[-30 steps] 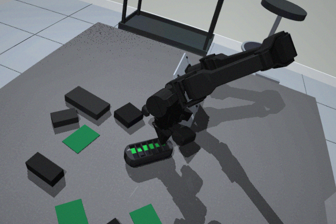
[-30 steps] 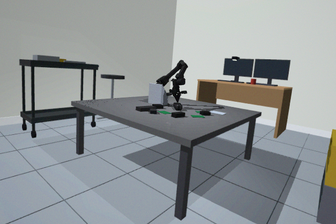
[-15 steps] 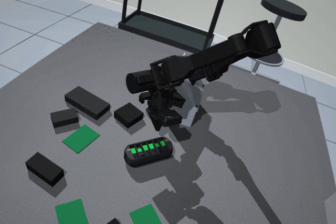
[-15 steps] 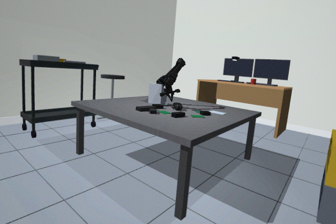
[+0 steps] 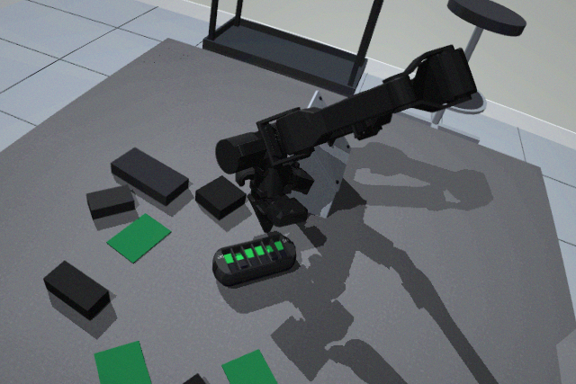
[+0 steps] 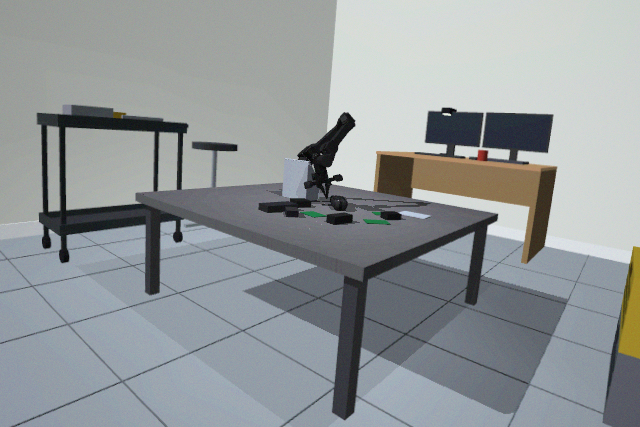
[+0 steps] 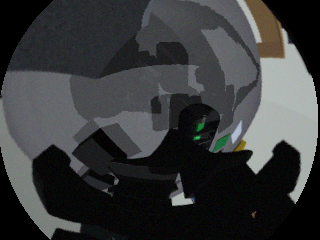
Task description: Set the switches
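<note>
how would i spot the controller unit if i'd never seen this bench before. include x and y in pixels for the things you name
Start at the grey bench (image 5: 176,86) (image 6: 248,220), then follow the black arm (image 5: 358,108) (image 6: 330,145) down to its gripper (image 5: 266,228) (image 6: 326,196). Near those fingertips sits the controller unit (image 5: 260,268) (image 6: 339,202). Unlike the plain, square-cornered black blocks nearby, it has rounded ends and a row of green-marked switches.

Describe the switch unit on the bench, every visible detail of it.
The switch unit is a long, dark grey body with rounded ends, plastic by its look. A row of six rockers with green and dark parts is set into its top, with small white lettering near both ends. It sits upright on the grey bench, its underside hidden. The gripper's fingertips are close by; whether they touch it, I cannot tell.
</note>
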Motion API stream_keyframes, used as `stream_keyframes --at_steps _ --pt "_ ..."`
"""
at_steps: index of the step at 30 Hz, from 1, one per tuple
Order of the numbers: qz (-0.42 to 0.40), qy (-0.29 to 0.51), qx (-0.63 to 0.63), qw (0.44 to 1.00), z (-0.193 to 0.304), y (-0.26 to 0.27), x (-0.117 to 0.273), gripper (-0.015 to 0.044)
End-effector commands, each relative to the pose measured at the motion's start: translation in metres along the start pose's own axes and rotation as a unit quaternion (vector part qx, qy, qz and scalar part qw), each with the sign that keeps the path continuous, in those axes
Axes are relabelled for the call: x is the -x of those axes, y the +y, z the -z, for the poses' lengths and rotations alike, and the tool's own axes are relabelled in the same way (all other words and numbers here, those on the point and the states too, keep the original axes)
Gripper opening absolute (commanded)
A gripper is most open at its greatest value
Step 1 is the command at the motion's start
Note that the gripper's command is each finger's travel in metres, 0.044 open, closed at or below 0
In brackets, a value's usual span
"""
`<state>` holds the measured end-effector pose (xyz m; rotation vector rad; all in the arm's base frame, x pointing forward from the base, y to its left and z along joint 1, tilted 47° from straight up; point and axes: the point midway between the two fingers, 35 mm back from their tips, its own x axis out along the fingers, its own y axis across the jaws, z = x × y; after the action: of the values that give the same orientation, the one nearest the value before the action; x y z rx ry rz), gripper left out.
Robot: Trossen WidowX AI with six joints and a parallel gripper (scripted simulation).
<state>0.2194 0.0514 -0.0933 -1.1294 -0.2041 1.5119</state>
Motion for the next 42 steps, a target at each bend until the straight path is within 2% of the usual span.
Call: stream_keyframes --at_steps 1,17,42 --pt "0.002 -0.003 -0.005 1.0 -0.002 0.002 -0.007 0.0" --pt "0.004 -0.006 -0.003 1.0 -0.005 0.008 -0.028 0.0" --pt "0.004 -0.006 -0.003 1.0 -0.005 0.0 -0.031 0.0"
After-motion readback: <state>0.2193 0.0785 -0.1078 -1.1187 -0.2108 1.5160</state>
